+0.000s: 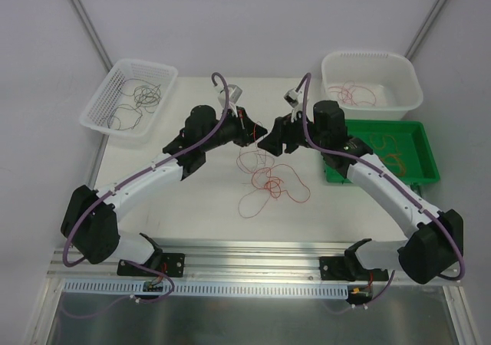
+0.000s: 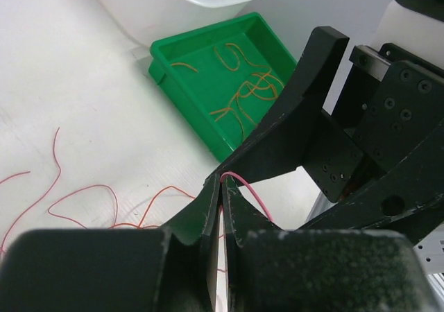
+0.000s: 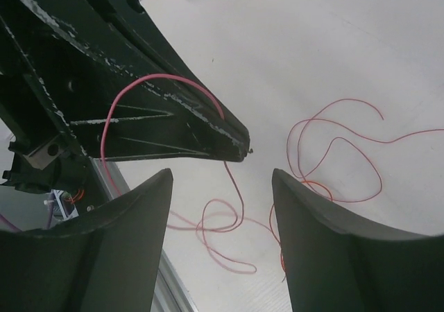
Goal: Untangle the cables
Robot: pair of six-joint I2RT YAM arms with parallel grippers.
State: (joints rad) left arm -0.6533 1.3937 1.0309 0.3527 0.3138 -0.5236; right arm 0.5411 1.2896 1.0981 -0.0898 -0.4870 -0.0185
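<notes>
With left gripper (image 2: 220,185) clamped shut on thin pinkish-red flexible wire (image 3: 166,77) and right gripper (image 3: 222,175) parted, empty, draw slowly upward, clear of loose red-orange wire tangle (image 1: 268,182).

From above, the dark cables (image 1: 142,96) in the white basket (image 1: 98,92) are too small to count (just thin squiggles). The left wrist view cuts off the white tub (image 2: 166,14) at its top edge.
</notes>
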